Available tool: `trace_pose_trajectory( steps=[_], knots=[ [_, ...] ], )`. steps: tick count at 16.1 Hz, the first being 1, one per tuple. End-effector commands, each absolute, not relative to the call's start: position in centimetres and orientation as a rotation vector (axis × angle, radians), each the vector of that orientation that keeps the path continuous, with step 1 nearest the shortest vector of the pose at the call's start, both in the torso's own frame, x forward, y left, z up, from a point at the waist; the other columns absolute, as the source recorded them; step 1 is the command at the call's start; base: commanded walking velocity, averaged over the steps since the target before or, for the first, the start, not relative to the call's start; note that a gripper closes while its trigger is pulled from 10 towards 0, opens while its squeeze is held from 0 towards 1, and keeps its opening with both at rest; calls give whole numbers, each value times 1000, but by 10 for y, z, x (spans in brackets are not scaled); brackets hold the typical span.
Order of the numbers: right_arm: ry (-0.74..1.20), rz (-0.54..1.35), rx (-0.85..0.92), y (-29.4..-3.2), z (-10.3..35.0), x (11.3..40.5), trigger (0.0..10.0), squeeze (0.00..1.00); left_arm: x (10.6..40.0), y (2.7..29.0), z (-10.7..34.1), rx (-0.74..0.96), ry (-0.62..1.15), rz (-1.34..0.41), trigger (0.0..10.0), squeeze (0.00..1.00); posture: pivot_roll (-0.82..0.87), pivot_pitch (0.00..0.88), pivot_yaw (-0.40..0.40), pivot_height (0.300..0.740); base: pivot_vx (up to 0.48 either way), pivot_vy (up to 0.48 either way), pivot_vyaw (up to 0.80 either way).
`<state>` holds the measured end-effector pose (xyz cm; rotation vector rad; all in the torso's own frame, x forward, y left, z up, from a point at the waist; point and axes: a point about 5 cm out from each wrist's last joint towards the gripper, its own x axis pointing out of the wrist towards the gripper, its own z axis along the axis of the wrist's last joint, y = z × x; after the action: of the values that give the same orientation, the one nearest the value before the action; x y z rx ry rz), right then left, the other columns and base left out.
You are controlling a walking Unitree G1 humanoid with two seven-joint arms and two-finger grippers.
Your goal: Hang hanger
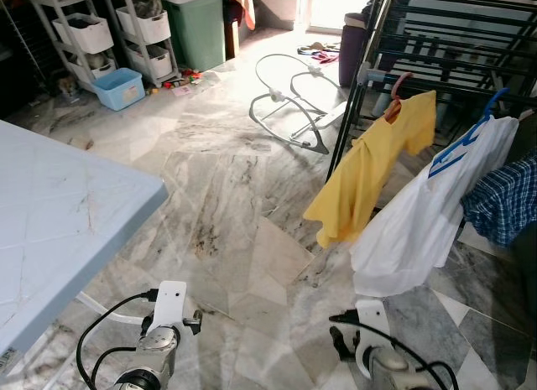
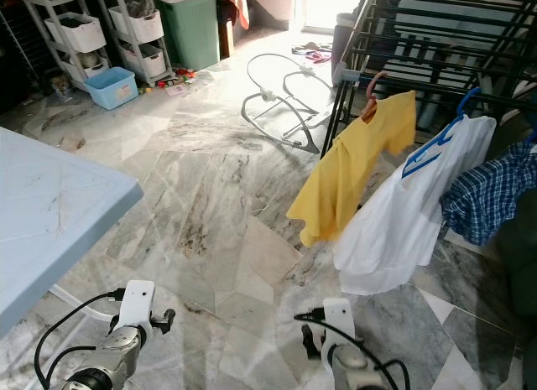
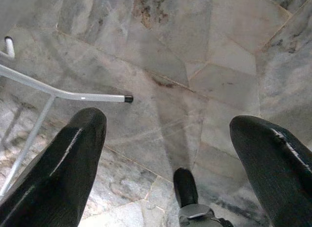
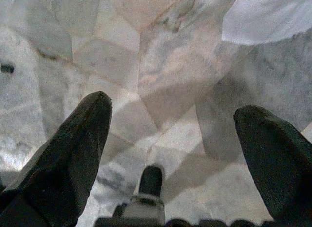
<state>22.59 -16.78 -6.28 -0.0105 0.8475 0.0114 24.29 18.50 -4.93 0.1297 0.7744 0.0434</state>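
A black drying rack stands at the right. On its rail hang a yellow T-shirt on a pink hanger, a white shirt on a blue hanger, and a blue plaid shirt. My left arm and right arm hang low near the bottom of the head view. In the wrist views the left gripper and the right gripper are both open over the marble floor, with nothing between their fingers. The white shirt's hem shows just ahead of the right gripper.
A light blue table is close on my left, and its white leg lies near the left gripper. A wire bouncer frame sits on the floor ahead. Shelves with bins, a blue tub and a green bin line the back.
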Motion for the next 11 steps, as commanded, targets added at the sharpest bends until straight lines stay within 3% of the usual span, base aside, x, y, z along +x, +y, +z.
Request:
trace_pose_trajectory(
  steps=[1,3,6,11],
  knots=[
    [795,-20,4,-172,-54,238,10000,0,252,186,-42,167,731,4,10000,0,-125,0,-4,740,0,0,0],
    [657,-69,31,-184,-25,275,10000,0,282,187,-16,193,616,-79,10000,0,-126,0,-2,740,0,0,0],
    [404,-117,-73,-198,39,332,10000,0,336,177,47,307,357,-238,10000,0,-116,0,-1,740,0,0,0],
    [149,34,-122,-180,98,368,10000,0,365,182,108,339,82,-258,10000,0,-125,0,10,740,0,0,0]
  ],
)
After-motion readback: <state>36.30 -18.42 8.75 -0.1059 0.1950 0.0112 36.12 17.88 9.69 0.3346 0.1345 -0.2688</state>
